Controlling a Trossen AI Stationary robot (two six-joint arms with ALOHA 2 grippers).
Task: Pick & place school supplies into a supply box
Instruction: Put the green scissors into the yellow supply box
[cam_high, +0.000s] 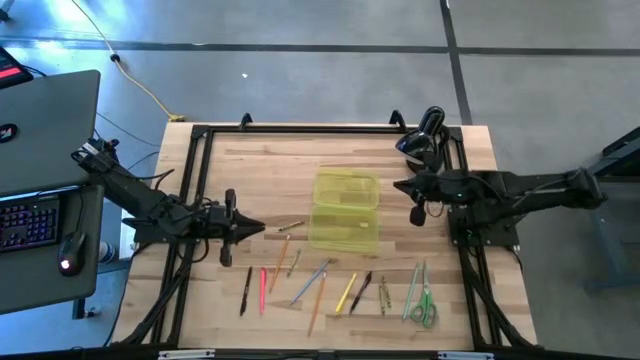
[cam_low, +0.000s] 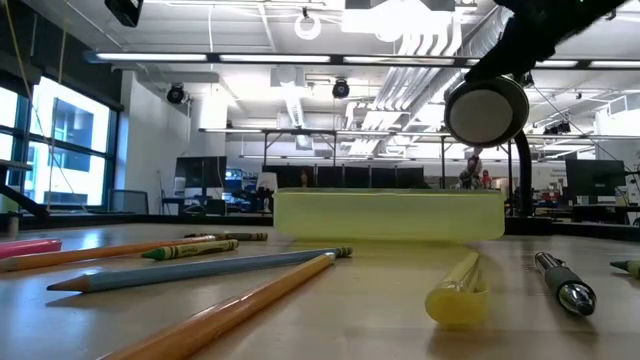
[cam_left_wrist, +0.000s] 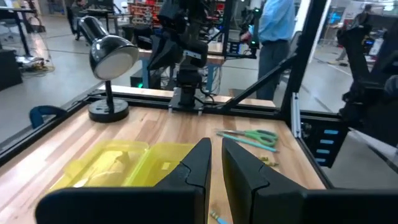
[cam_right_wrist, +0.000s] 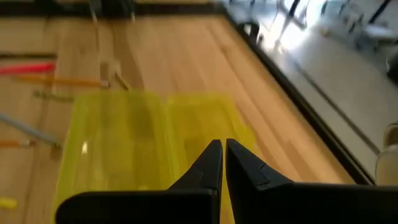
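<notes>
The supply box (cam_high: 346, 211) lies open on the table's middle, both yellow-green halves flat on the wood, also in the low view (cam_low: 388, 215) and both wrist views (cam_left_wrist: 124, 163) (cam_right_wrist: 149, 143). The school supplies lie loose along the near edge: black pen (cam_high: 246, 290), pink-red pen (cam_high: 263, 290), orange pencils (cam_high: 316, 305), green-handled scissors (cam_high: 426, 303) (cam_left_wrist: 252, 135). A brown crayon (cam_high: 290, 226) lies left of the box. My left gripper (cam_high: 258, 228) hovers level left of the box, fingertips (cam_left_wrist: 216, 155) slightly apart, nothing between them. My right gripper (cam_high: 405, 187) hangs right of the box's far half, shut and empty (cam_right_wrist: 224, 152).
A black desk lamp (cam_high: 425, 135) (cam_left_wrist: 109, 59) stands at the table's far right corner. Black frame rails (cam_high: 300, 128) run round the table. A laptop and keyboard (cam_high: 35, 210) sit left of the table. A person (cam_left_wrist: 277, 37) stands beyond the far edge.
</notes>
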